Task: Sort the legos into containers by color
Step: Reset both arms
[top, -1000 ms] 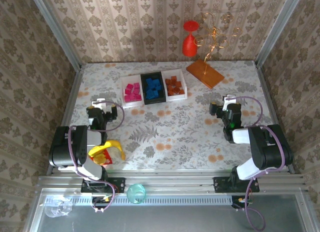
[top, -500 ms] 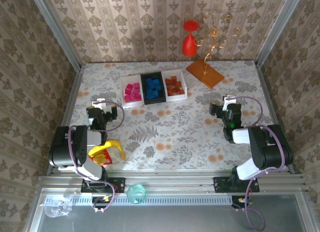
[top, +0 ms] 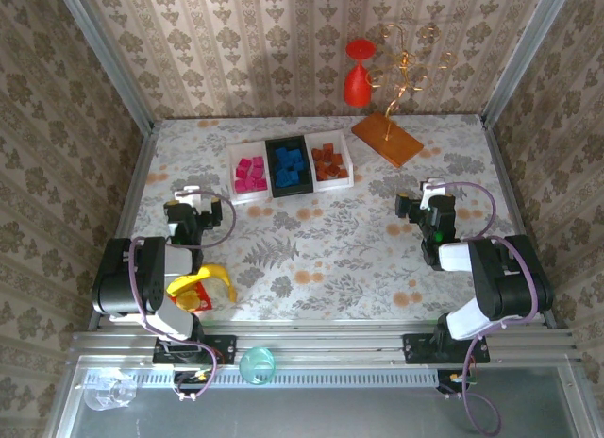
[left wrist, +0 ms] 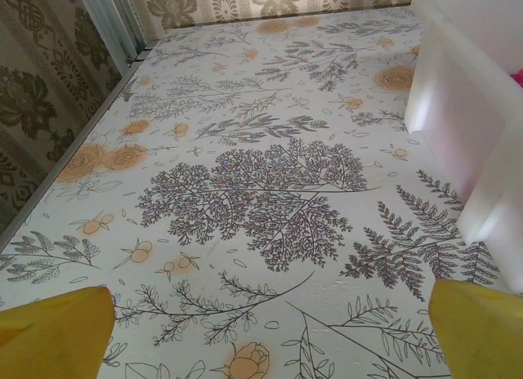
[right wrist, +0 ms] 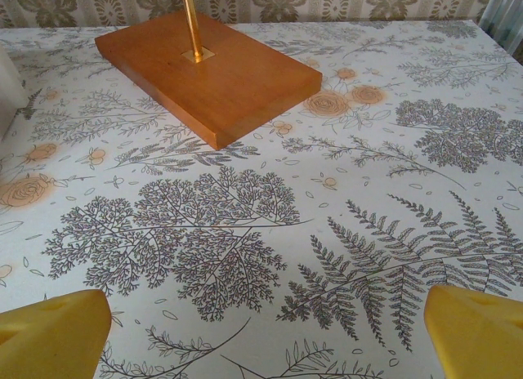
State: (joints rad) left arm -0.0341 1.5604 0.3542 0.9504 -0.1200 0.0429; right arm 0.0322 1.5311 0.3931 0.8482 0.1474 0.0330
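Yellow pads stand spread as wide as they go on the left pincer — nothing between them, nothing touched. Under it is the floral worktop, and the wall of the left white tray is close on its right side. From above, that pincer sits near the worktop's left edge, short of the trays, with the yellow-and-red toy lying nearer the arm's base. Over to the right pincer: same story, jaws fully apart and empty, hovering over bare worktop. The orange-brown board lies ahead of it, with a gold rod rising from the board.

Against the frames of a second back, nothing has budged — both arms sit where they sat, both pincers are as wide as before, and every brick is in the same place.

Now the containers, in a row side by side at the far middle of the worktop. In the left white tray lie the pink legos. In the black tray, at the middle, are the blue legos. In the right white tray are the brown-orange legos. Each colour lies in its own tray. The board lies just right of the row, set at an angle, and a red ornament hangs by the back wall.
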